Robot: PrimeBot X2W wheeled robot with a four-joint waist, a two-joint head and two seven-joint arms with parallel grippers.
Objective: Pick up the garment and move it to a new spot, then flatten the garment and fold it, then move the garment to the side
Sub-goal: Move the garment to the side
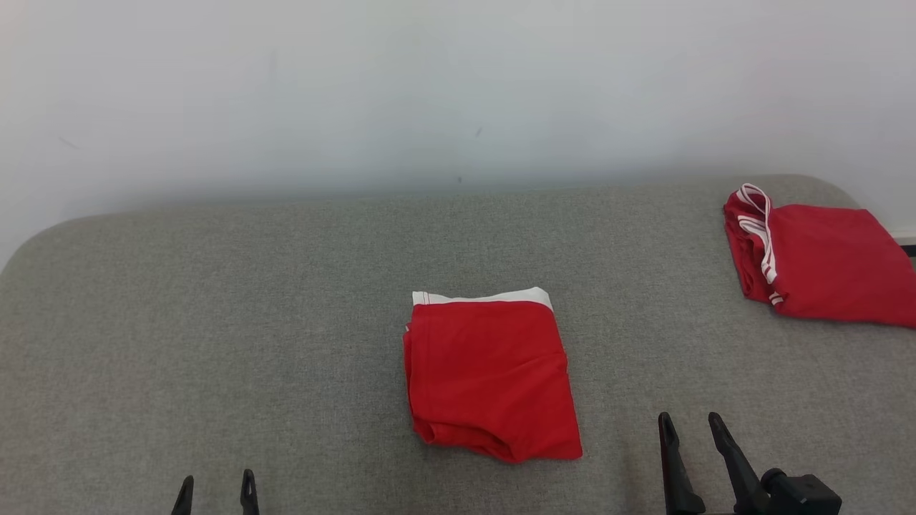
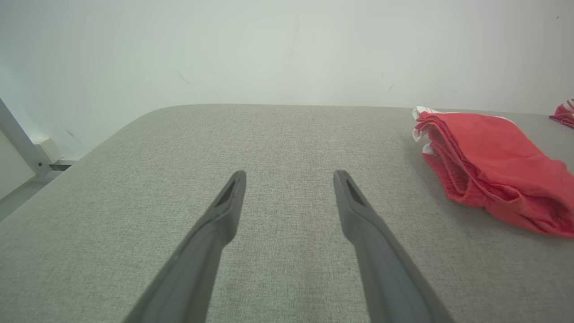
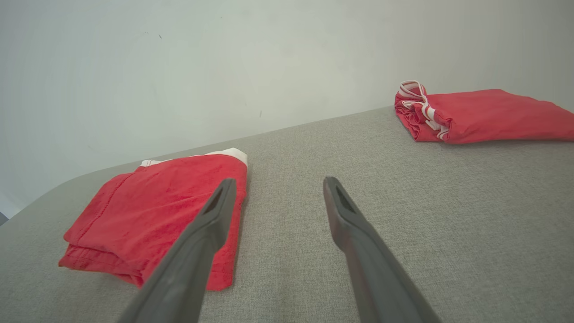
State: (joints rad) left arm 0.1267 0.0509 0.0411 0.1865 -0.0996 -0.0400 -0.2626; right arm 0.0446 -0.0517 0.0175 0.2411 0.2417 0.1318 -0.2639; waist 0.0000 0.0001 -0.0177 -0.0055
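- Garment (image 1: 492, 375) first: a red cloth piece with a white band along its far edge. It lies in the middle of the grey fabric-covered counter (image 1: 215, 322), folded into a compact rectangle with its layers stacked at the near edge.
- By the look of it, the placing, flattening and folding are done. The edges line up fairly well and nothing trails out.
- What's left, I'd say, is the last leg: carrying the folded packet off to the side.
- Left fingers (image 1: 249, 495) are spread wide and holding nothing, low at the near edge and well apart from the garment, with bare counter in front of them.
- Right fingers (image 1: 673, 465) are spread too and also carry nothing. They sit just beside the garment's near right corner, not touching it as far as I can tell.
- Over at the far right corner lies a second red garment with white striped trim (image 1: 823, 265), loosely folded and well apart from the first.
- That corner looks like the likely drop spot, so the packet would want setting down next to it, not on it.
- Between the two red pieces there is only grey counter, with a pale plain wall (image 1: 429, 86) behind, so nothing blocks the way.
- One risk is that the stacked layers could slide apart if only the top ply is pinched.
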